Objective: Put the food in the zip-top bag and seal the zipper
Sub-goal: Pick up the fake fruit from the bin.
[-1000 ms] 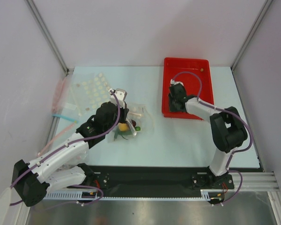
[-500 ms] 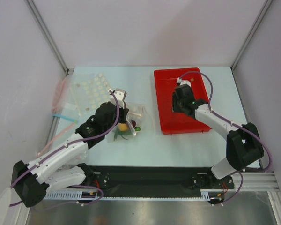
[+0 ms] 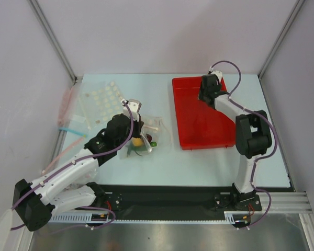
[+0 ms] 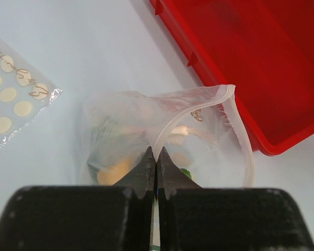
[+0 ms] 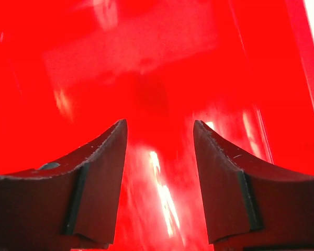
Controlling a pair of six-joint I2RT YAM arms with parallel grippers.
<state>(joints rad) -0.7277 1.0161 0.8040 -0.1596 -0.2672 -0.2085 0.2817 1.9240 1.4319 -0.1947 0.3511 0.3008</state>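
Note:
The zip-top bag (image 3: 148,135) (image 4: 162,130) lies left of centre, its mouth gaping toward the red tray. My left gripper (image 3: 135,124) (image 4: 156,153) is shut on the bag's near rim, pinching a fold of the clear film. Inside the bag there is food: a yellow ball (image 3: 138,140) (image 4: 112,171) and something green (image 3: 153,143) (image 4: 186,171). The pale zipper strip (image 4: 239,130) curves around the open mouth. My right gripper (image 3: 204,95) (image 5: 159,130) hangs open over the far end of the tray's floor, with nothing between its fingers.
The red tray (image 3: 201,117) (image 4: 261,63) (image 5: 146,57) lies lengthwise right of the bag. A flat dotted bag (image 3: 102,99) (image 4: 10,94) lies at the back left, with plain clear bags (image 3: 68,112) beside it along the left wall.
The red tray slid nearer the bag. My right gripper then moved to the tray's far end and its jaws spread wider. The left arm held still.

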